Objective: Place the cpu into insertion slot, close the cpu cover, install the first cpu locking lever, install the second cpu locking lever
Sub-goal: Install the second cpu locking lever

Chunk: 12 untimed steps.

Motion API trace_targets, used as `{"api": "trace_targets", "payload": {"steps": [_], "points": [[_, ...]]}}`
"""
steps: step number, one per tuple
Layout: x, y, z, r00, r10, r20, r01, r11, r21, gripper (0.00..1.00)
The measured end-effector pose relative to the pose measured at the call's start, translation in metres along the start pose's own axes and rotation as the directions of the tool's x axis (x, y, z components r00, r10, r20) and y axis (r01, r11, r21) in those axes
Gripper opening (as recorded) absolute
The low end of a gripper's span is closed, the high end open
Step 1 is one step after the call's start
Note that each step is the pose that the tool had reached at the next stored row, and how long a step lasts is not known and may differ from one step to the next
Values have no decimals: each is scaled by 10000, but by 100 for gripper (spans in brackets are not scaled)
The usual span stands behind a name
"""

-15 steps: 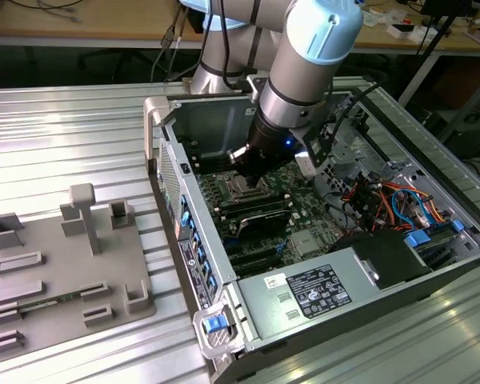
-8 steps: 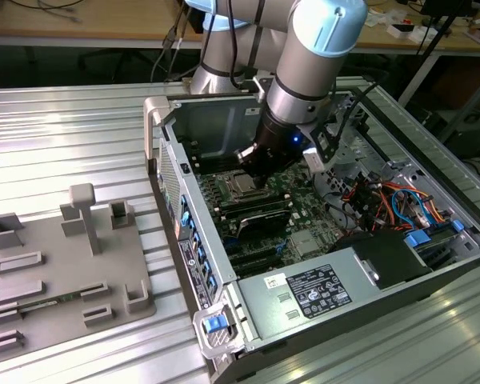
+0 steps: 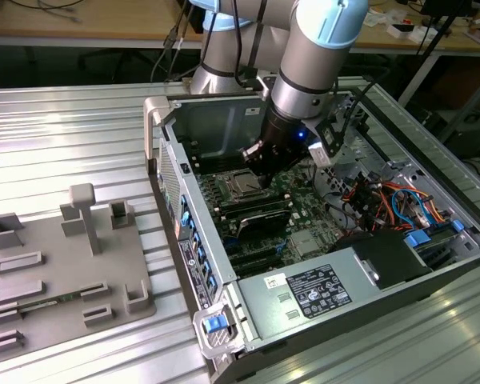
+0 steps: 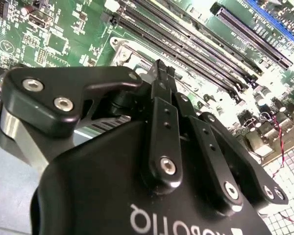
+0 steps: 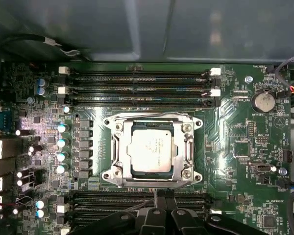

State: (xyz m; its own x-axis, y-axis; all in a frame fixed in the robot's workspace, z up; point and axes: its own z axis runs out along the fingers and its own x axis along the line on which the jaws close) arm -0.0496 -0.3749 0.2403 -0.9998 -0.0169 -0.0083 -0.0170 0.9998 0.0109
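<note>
The silver cpu [image 5: 149, 152] lies flat in its socket, the cpu cover [image 5: 118, 147] closed around it.

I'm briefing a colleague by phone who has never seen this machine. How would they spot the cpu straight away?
Find the open computer case on the metal bench, then the green board inside it. Between two banks of long black memory slots sits a shiny silver frame; the cpu is the flat, dull grey square in its window. The claw sits just beside it.

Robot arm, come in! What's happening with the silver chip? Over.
Gripper shut, holding nothing, just above the board beside the socket. Cpu seated in its slot, cpu cover down around it. Nothing in the way.
</note>
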Motion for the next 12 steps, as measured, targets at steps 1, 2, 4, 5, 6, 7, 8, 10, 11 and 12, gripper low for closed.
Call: {"api": "trace_targets", "payload": {"steps": [1,2,4,5,6,7,8,10,11,12], "points": [[2,0,0,10000,1,1,-1,10000,0,11],[7,-1,1,10000,1,1,-1,10000,-1,11],[47,-7,6,10000,0,0,0,10000,0,11],[78,-17,11,10000,1,1,-1,10000,0,11],[97,-25,14,10000,0,1,0,10000,-1,11],[110,-30,17,10000,0,1,0,10000,0,11],[129,-34,21,10000,-1,1,1,10000,-1,11],[156,-37,25,10000,0,1,0,10000,0,11],[182,-38,31,10000,-1,1,1,10000,-1,11],[203,-38,39,10000,0,1,0,10000,-1,11]]}}
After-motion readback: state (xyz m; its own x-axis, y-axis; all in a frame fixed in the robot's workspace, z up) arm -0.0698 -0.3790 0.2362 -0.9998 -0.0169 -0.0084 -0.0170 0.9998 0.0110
